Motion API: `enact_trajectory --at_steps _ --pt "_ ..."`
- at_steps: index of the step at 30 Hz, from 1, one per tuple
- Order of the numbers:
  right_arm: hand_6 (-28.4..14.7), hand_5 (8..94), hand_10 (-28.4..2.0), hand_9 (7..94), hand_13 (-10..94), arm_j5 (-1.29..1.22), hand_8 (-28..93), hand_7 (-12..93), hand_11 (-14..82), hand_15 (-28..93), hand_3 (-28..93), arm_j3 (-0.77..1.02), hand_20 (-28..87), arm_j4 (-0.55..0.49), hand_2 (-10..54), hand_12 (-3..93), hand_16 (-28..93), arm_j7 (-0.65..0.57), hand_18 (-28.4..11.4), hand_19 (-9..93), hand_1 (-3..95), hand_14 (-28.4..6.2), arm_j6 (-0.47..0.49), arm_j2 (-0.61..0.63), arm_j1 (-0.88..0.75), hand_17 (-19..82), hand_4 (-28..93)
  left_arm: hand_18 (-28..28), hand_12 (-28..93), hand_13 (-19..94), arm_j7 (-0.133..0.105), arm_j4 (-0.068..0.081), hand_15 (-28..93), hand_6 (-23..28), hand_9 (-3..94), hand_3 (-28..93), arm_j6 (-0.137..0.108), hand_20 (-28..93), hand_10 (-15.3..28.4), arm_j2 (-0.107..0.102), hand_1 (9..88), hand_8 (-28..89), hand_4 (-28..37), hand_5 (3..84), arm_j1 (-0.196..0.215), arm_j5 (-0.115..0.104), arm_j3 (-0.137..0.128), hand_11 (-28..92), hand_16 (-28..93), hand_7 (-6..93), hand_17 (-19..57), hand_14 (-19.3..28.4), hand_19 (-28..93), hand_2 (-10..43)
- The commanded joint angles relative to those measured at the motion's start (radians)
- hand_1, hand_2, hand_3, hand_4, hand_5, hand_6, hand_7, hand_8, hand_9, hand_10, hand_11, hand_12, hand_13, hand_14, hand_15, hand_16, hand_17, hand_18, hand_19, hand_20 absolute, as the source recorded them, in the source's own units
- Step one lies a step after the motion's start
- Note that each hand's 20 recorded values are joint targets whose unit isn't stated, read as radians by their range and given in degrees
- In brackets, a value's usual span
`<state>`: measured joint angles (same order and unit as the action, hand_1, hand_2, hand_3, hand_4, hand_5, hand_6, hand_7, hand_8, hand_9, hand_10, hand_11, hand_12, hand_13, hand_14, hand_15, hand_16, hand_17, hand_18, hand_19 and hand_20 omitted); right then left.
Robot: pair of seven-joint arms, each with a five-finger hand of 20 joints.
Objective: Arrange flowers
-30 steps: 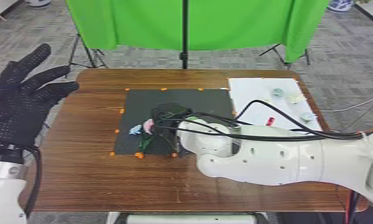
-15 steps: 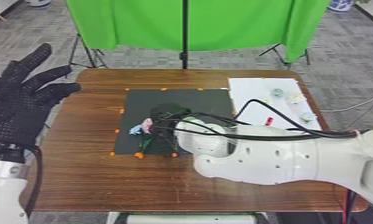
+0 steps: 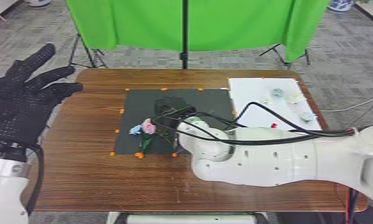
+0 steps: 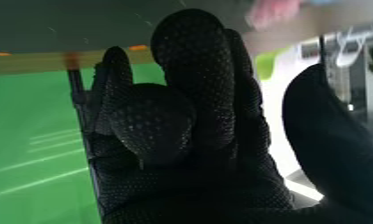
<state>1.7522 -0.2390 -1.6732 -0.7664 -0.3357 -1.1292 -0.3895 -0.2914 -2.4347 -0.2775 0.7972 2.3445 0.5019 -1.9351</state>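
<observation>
Lift the right hand (image 3: 172,106), empty with thumb and fingers apart, clear of the pink flower (image 3: 149,126) and blue flower (image 3: 135,130) side by side on the black mat (image 3: 211,100), brushing no petals, then pinch any further stem low and lightly.

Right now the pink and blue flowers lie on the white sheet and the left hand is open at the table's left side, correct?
Surface is wrong: the pink flower and blue flower lie on the dark mat, not the white sheet, per head view. The left hand is indeed open at the table's left side.
</observation>
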Motion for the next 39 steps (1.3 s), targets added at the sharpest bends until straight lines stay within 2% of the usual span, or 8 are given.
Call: enact_trajectory --at_steps 1,7,12,17,19,26,29,39 --pt "0.4 73.4 -13.2 92.7 81 0.022 -13 14 37.9 75 86 0.019 19 -0.073 10.6 20.8 19 0.038 -23.1 86 19.4 -11.2 -0.014 0.058 0.012 33 -24 28.4 15 37 0.014 -0.009 58 6.5 36.3 74 -0.010 28 20.6 0.024 20.9 -13 -28.3 29.4 0.045 0.006 -0.009 26 -6 19.3 -4.8 28.4 61 10.6" --pt "-0.2 69.7 -14.5 89.1 79 0.016 -13 14 33.4 69 85 0.137 17 -0.156 10.2 19.5 18 0.057 -22.7 83 19.5 -11.4 0.000 0.162 -0.024 32 -24 28.4 14 33 -0.035 -0.023 58 6.7 35.7 75 -0.040 29 20.8 0.054 20.3 -12 -28.3 30.2 0.144 -0.007 -0.059 27 -7 18.8 -5.8 28.4 60 9.9" --pt "-2.0 58.8 -16.0 78.4 73 0.034 -12 13 28.6 63 84 0.384 14 -0.229 9.4 17.2 15 0.033 -22.9 80 19.2 -12.7 0.118 0.289 -0.167 30 -24 28.4 14 31 -0.073 -0.034 59 6.5 35.1 75 -0.065 29 21.2 0.089 19.5 -12 -28.3 30.4 0.223 -0.020 -0.089 27 -8 18.9 -6.5 28.4 59 9.5" --pt "-2.9 52.7 -16.7 73.5 70 0.030 -12 13 26.9 62 81 0.555 13 -0.246 7.6 16.3 14 -0.062 -23.1 80 20.5 -12.7 0.120 0.395 -0.283 30 -24 28.1 14 27 -0.101 -0.017 59 6.3 33.3 76 -0.075 28 20.9 0.104 18.2 -12 -28.3 30.6 0.248 -0.031 -0.079 27 -10 18.3 -6.8 28.4 59 9.1" --pt "-3.4 50.5 -16.7 73.1 71 0.029 -11 13 26.8 63 79 0.601 12 -0.239 7.1 16.1 14 -0.119 -22.9 83 21.5 -11.7 0.112 0.422 -0.315 33 -24 27.5 14 27 -0.120 -0.013 60 5.9 34.1 76 -0.083 28 21.3 0.110 17.6 -11 -28.3 29.9 0.257 -0.054 -0.072 28 -11 17.9 -7.0 28.4 59 9.0" --pt "-6.1 43.5 -17.7 73.2 75 0.093 -10 10 29.0 65 73 0.781 -1 -0.204 6.0 15.6 14 -0.277 -22.1 93 23.0 -10.1 0.092 0.472 -0.481 42 -22 26.8 12 26 -0.121 -0.015 60 4.5 34.2 76 -0.085 27 21.4 0.126 15.9 -11 -28.3 28.5 0.275 -0.044 -0.076 31 -11 17.2 -7.8 28.4 58 8.6" --pt "-7.2 42.9 -18.3 73.9 77 0.104 -10 10 28.7 64 72 0.867 0 -0.197 5.2 15.4 13 -0.352 -22.0 93 23.6 -10.2 0.096 0.481 -0.558 45 -22 26.6 12 25 -0.107 -0.013 60 4.5 33.6 76 -0.085 27 21.1 0.125 15.8 -11 -28.3 28.5 0.261 -0.044 -0.069 30 -11 17.0 -7.9 28.4 57 8.5" --pt "-9.2 44.3 -19.5 78.2 83 0.122 -10 9 27.0 61 70 0.949 3 -0.132 4.5 14.7 13 -0.469 -21.4 93 25.1 -9.3 0.115 0.511 -0.650 54 -21 26.5 12 25 -0.113 -0.014 60 5.3 32.8 76 -0.089 27 20.8 0.117 16.5 -11 -28.3 28.7 0.258 -0.053 -0.056 30 -12 16.8 -7.8 28.4 57 8.6"
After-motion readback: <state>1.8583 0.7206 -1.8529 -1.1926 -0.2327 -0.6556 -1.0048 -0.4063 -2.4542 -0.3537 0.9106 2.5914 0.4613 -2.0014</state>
